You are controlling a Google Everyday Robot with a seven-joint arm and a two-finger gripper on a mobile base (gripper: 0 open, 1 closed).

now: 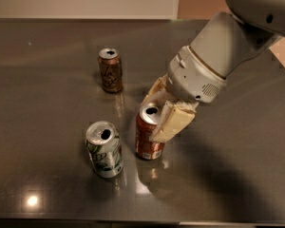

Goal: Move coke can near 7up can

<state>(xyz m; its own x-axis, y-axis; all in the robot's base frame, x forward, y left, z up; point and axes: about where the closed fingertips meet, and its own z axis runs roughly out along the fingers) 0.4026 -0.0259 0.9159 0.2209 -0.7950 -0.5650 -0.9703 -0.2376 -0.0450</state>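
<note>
The gripper is opening around the coke can high on its wall, cream pads loosening either side of the silver rim. The can is standing upright just beside the 7up can, not touching it. Opened and probably light, its thin, slick aluminium cylinder is likely denting easily, so a gentle hold near the stiffer rim is suiting it.

Three cans stand on one table: one coke can, one 7up can and one brown can. One arm comes in from the upper right. Its one gripper sits at the coke can's top, two fingers opening around it.
</note>
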